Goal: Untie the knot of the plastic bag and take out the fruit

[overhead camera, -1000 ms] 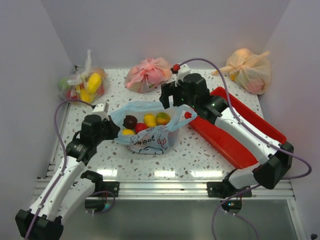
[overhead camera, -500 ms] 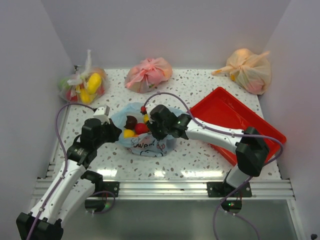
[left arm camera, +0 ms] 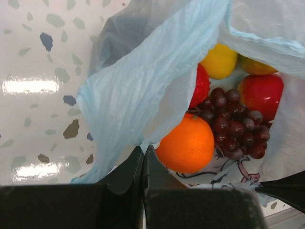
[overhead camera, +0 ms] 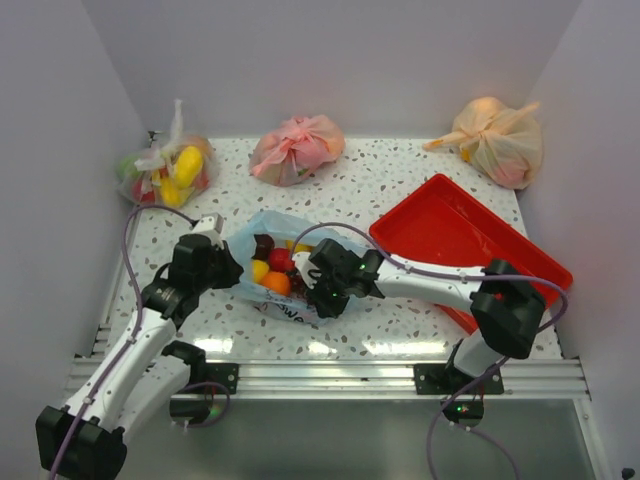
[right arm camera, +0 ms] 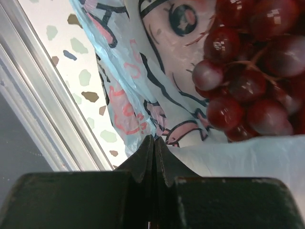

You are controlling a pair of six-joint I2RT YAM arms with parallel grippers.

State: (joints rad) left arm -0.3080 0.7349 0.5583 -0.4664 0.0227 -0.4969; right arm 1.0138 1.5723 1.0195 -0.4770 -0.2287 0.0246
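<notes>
Right end effector (overhead camera: 318,290) across bag (overhead camera: 252,228) mouth

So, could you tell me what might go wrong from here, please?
1. The right gripper seems shut on film of the plastic bag, not on the grapes beside it; lifting could drag the whole bag along.
2. The left gripper also pinches that thin film; pulling the arms apart could tear it.
3. The orange lies by the open mouth and could roll out onto the table.
</notes>
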